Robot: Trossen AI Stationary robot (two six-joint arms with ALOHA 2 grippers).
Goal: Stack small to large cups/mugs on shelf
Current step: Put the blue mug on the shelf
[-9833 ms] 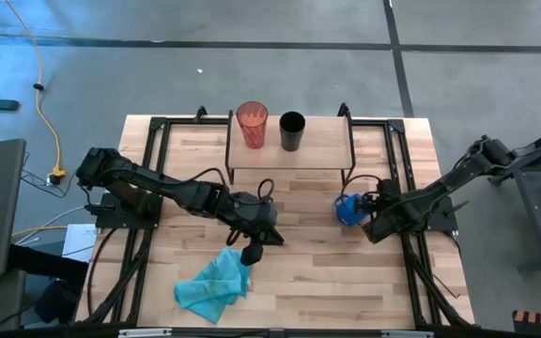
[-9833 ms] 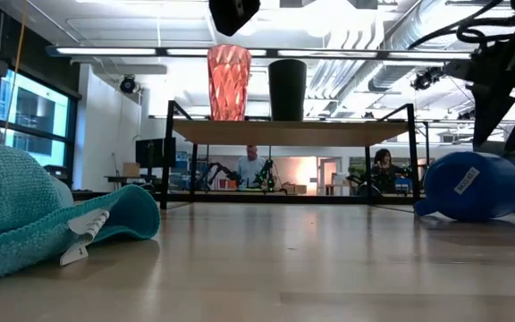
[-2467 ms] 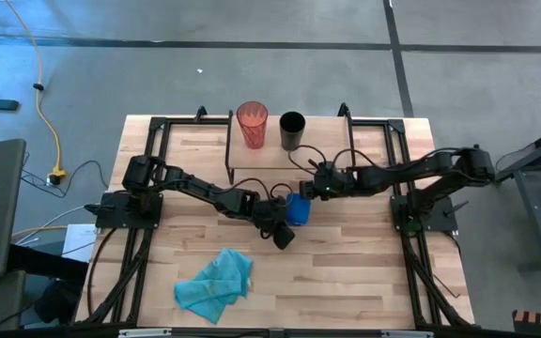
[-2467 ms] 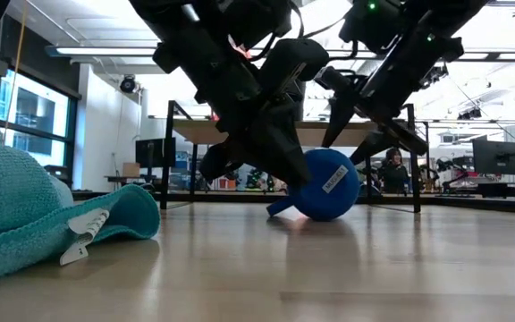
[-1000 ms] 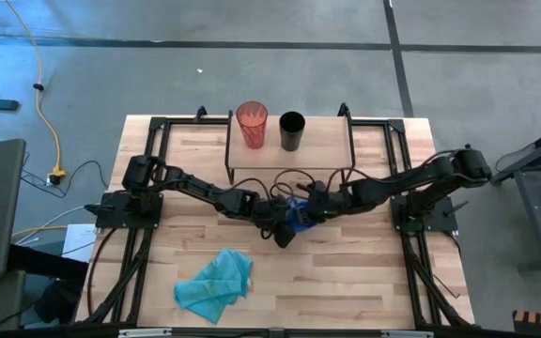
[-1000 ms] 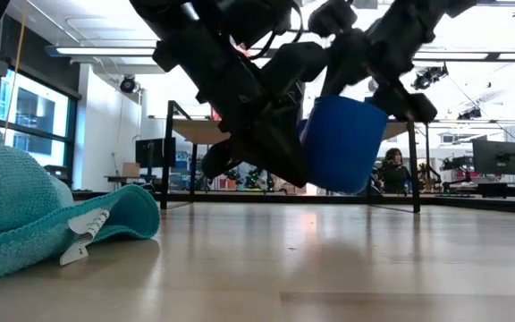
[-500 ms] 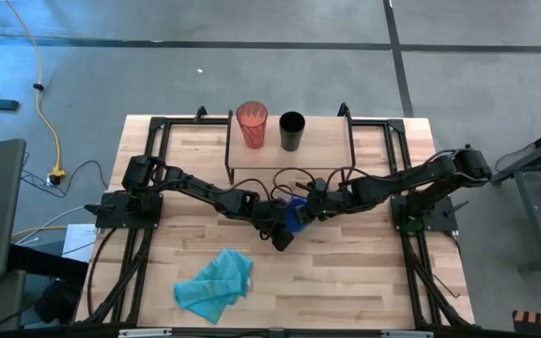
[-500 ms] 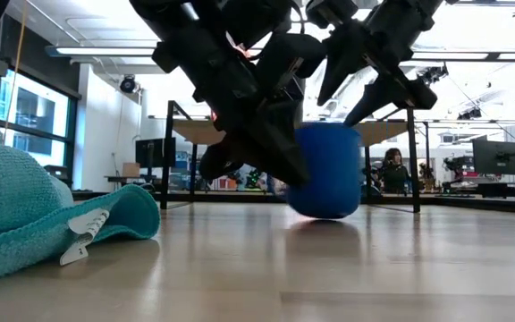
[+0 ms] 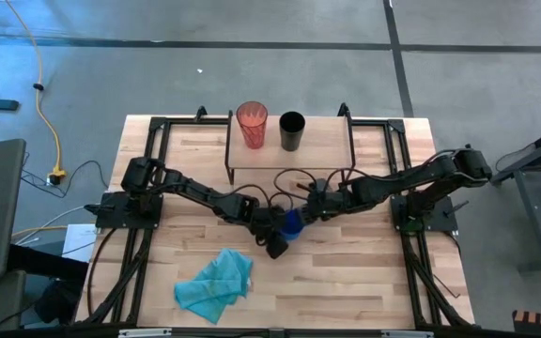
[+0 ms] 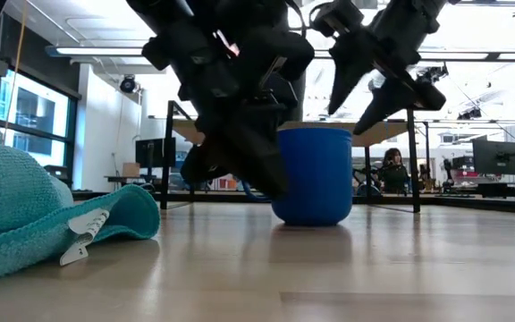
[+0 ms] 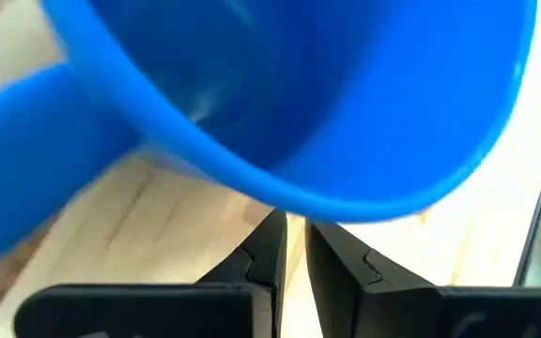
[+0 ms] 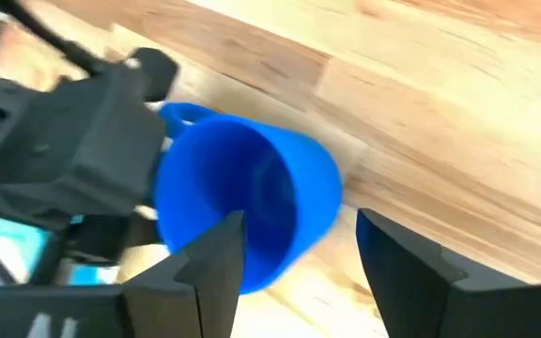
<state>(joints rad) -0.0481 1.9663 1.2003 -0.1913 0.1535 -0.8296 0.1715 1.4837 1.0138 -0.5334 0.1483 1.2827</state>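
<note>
Blue handled mug (image 10: 312, 174) now upright on wooden worktop (image 9: 346, 263), previously tipped. Right gripper (image 10: 375, 79) fingers released, spread above rim. Left gripper (image 9: 272, 239) fingers nearly clenched beside mug.

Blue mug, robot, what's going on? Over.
Right gripper open above blue handled mug. Left gripper shut beside it. Mug upright on wooden table. Nothing blocking.

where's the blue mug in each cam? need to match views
High view: blue mug at table centre, between both grippers.
Low view: mug upright on the table, centre.
Left wrist view: fills the upper frame.
Right wrist view: centre, open mouth facing the camera.
Shared landmark: left gripper beside the mug.
</note>
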